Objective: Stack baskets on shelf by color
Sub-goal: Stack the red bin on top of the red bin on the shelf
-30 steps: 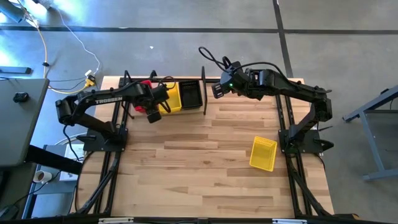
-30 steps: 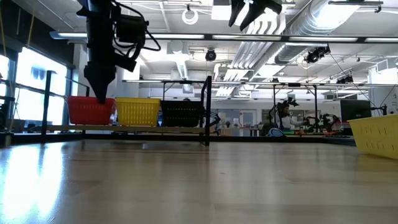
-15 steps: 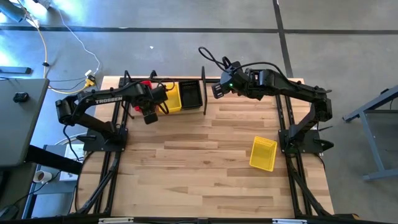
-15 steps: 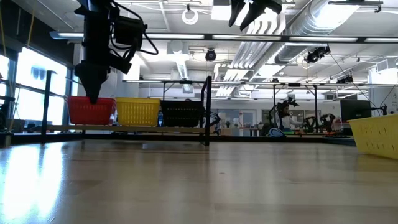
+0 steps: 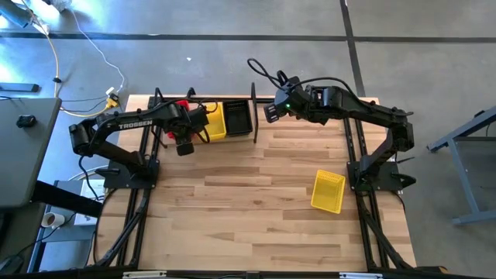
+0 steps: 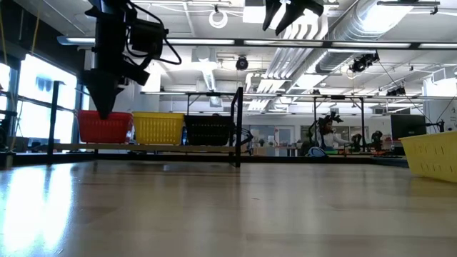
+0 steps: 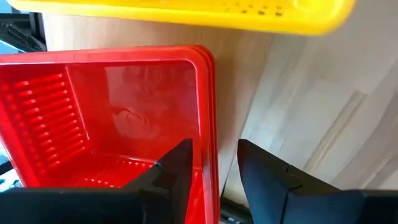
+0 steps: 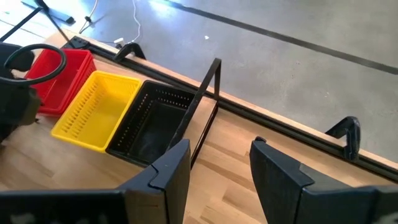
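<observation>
Baskets (image 6: 158, 128) sit in a row on the shelf (image 6: 143, 148), red, yellow, black, with one more yellow one alone on the table.

My left gripper (image 7: 214, 163) hangs over the near wall of the red stack (image 7: 106, 118), one finger (image 7: 177, 165) inside the rim and the other outside it; the jaws are parted and hold nothing. The red rims look nested, more than one deep. Just beside them lies the yellow basket (image 8: 96, 109), then the black basket (image 8: 152, 124) against the shelf's right end post (image 8: 202, 102). My right gripper (image 8: 214, 165) hovers high above the table near that post, fingers spread and empty. The loose yellow basket (image 5: 328, 191) rests tilted on the slatted tabletop (image 5: 232, 209), well apart from the shelf, near the base of my right arm.
</observation>
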